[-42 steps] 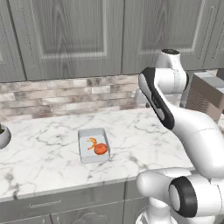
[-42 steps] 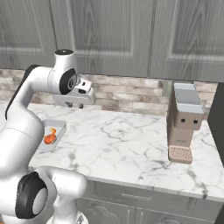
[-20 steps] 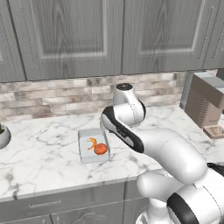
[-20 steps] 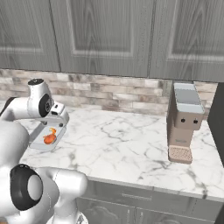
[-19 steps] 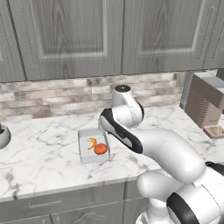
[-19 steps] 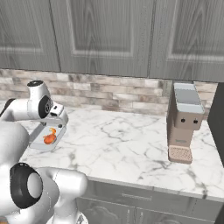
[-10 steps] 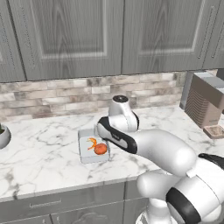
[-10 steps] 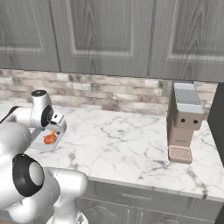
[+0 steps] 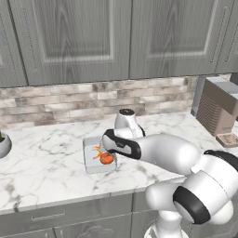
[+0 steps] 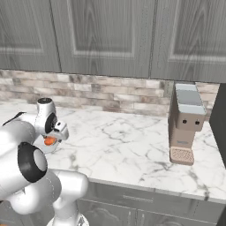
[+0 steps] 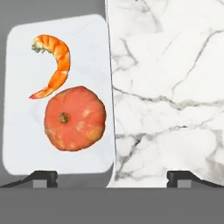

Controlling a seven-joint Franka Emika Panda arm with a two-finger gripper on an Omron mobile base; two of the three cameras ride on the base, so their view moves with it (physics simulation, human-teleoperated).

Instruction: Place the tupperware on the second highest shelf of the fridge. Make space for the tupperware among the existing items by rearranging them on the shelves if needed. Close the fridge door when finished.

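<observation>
The tupperware (image 11: 57, 94), a shallow pale container, holds a shrimp and a round orange-red piece. It lies flat on the marble counter (image 9: 46, 167), about midway between its front edge and the backsplash. My gripper (image 11: 112, 176) is open and points straight down, low over the container. Its right long wall sits between my two fingertips, one over the tupperware (image 9: 95, 160), the other over bare marble. From the base views my hand (image 9: 116, 143) covers the container's right side, and some orange food (image 10: 49, 141) shows under the hand (image 10: 56, 129). The fridge, its door and shelves are out of view.
A brown-grey coffee machine (image 9: 219, 111) (image 10: 184, 121) stands at the counter's right end. A rounded grey vessel (image 9: 3, 145) sits at the far left edge. Grey wall cabinets (image 9: 116, 37) hang above a brick backsplash (image 9: 56, 100). Open marble lies to the right of my hand.
The arm has swung from high above the counter down to the tupperware. In the last half second the hand has sunk lower, close over the container. The jaws stayed open.
</observation>
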